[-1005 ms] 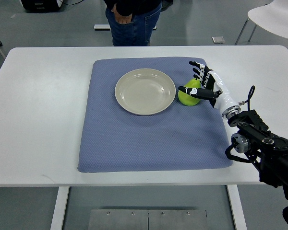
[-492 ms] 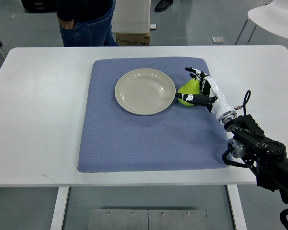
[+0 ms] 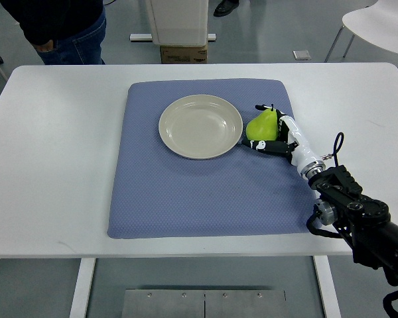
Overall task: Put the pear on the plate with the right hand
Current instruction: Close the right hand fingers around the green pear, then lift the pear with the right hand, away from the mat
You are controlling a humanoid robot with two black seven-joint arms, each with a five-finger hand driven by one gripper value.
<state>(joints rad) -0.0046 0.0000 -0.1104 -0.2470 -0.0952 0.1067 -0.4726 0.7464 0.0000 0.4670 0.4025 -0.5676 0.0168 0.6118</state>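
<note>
— Fingers of the right hand are open round the pear: one dark digit runs along its near side, another tip shows at its far side by the stem. I read that as not yet a grasp.

— Where does the pear sit?

— Seen against the blue mat, just right of the plate, close to the plate's right rim but not on it. Whether it is raised off the mat or resting there, I cannot tell from above.

— And its long axis?

— Roughly upright, with the narrow stem end tipped toward the far side and slightly right; the broad base is toward the plate and the near side.

— So which way must it travel?

— Left. The plate's centre lies to the left of the pear, at about the same depth on the worktop. The right arm comes in from the near right corner, so the wrist sits to the right of the fruit and the path leftward over the rim looks open.

— Any rival hand?

— None; the left hand is out of view. A person stands at the far left, beyond the worktop, well apart from the work.

— Risk?

— I judge that the base could catch the plate's raised rim if carried too low.
</note>
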